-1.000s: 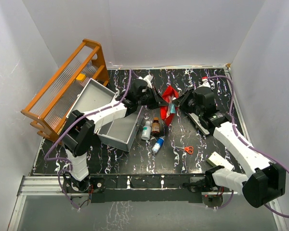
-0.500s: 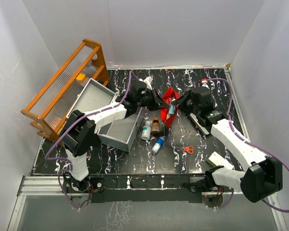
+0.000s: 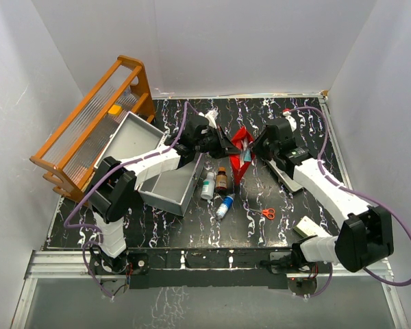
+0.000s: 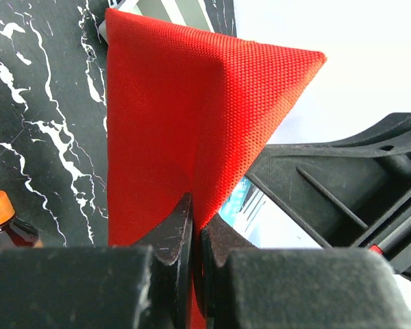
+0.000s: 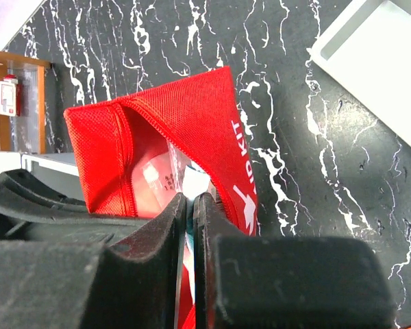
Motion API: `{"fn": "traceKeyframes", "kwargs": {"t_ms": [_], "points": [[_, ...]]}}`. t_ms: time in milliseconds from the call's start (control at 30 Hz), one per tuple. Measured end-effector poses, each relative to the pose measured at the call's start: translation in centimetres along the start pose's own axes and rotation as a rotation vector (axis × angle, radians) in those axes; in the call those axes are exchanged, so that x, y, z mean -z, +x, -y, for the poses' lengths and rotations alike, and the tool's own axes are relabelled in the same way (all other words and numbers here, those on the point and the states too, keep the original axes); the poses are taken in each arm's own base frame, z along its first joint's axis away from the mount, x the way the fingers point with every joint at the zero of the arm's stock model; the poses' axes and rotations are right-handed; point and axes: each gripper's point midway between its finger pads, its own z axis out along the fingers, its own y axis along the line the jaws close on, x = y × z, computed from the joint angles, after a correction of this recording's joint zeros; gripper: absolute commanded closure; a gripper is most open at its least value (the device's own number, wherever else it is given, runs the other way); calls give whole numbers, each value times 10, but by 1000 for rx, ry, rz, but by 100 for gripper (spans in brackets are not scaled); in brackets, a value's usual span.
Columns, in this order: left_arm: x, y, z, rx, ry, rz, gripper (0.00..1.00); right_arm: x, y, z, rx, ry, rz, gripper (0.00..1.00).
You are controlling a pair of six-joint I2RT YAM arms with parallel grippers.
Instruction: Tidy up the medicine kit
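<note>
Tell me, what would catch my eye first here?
A red fabric pouch at mid-table, pinched at its edge by the left end effector while the right end effector holds a packet in its mouth. An orange-framed rack stands far left, an open light-grey hard box beside it.

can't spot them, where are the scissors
Top view, right of centre toward the near edge: the scissors lie between the fallen blue-and-white bottle and the white box.

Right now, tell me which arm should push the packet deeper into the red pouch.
Right: the right tool pinches the packet at the red pouch mouth, while the left tool is tied up clamping the pouch's edge.
</note>
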Motion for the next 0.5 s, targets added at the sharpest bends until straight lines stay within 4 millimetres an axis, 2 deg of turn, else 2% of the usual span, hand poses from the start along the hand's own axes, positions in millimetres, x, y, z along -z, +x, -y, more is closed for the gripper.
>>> {"fn": "traceKeyframes", "kwargs": {"t_ms": [367,500], "points": [[-2,9,0,-9,21,-47,100,-11,-20,-9,34,40,34,95],[-2,12,-2,-12,21,-60,100,-15,-19,-6,59,57,23,94]]}}
